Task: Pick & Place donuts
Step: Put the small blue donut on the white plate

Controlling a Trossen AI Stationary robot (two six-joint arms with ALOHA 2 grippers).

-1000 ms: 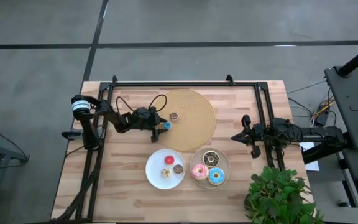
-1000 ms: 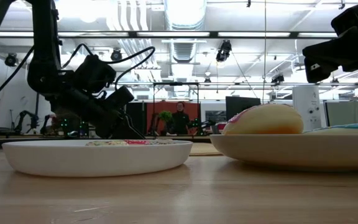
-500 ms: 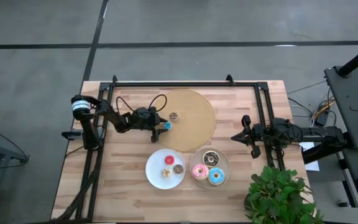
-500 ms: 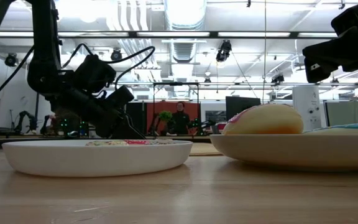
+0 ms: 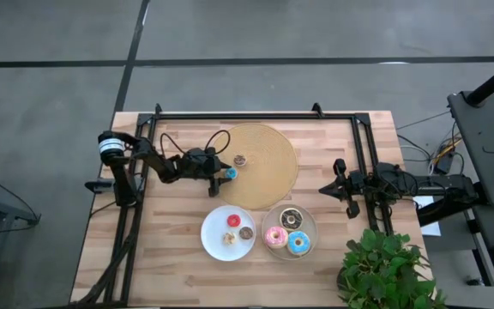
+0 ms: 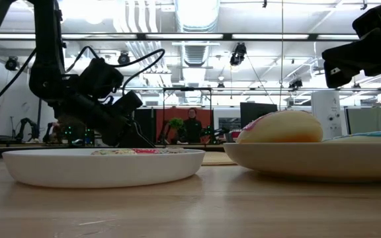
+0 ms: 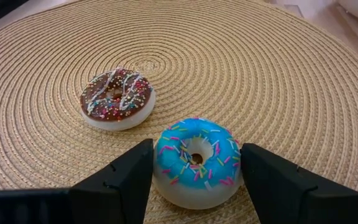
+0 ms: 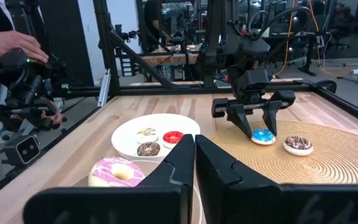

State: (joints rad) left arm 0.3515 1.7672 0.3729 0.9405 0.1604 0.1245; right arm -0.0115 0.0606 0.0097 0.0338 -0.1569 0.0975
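The wooden bench [image 5: 161,257] carries a round woven board [image 5: 268,146] toward its far side, and two white plates nearer the front. The left plate [image 5: 213,245] holds three tiny donuts: tan [image 5: 228,238], red [image 5: 233,221] and brown [image 5: 246,233]. The right plate [image 5: 309,225], just beside the first, holds the three larger donuts: chocolate [image 5: 291,218], pink [image 5: 274,237] and light blue [image 5: 298,244]. A potted plant [image 5: 382,266] stands at the bench's front right corner.

The left arm reaches from the bench's left side onto the board's left edge. The left gripper [image 7: 196,163] is down at the board with its jaws spread, one on each side of the tiny blue donut [image 7: 196,160], which lies flat on the weave; the jaws stand close beside it, and I cannot tell whether they touch it. Just beyond lies another small donut with brown icing [image 7: 117,98], also flat on the board and apart from the blue one.

The right arm waits at the bench's right edge, well away from the plates, and the right gripper [image 8: 194,163] has its jaws clenched together on nothing.

Beyond the bench, a person's hand [image 8: 14,45] rests on equipment.
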